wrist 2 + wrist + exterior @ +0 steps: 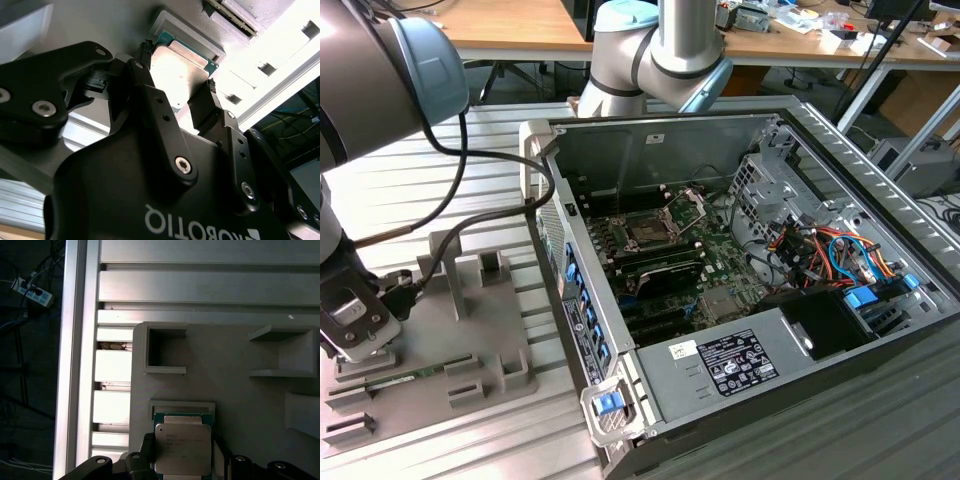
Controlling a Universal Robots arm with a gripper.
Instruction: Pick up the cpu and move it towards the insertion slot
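gripper (177, 67) was found closed on the cpu (182, 447), one black fingertip (145, 47) against each of two opposite edges, silvery top facing the wrist in both wrist views. the cpu sat directly between the fingertips, at or just above its raised-rim pocket in the grey tray (235, 390); whether it had left the pocket could not be told. the tray lay beneath the gripper on the ribbed aluminium table (200, 285). in the exterior view the insertion slot (650, 232), its metal frame hinged up, lay well apart from the gripper toward the exterior view's right, inside the open computer case (720, 370) beside the tray.
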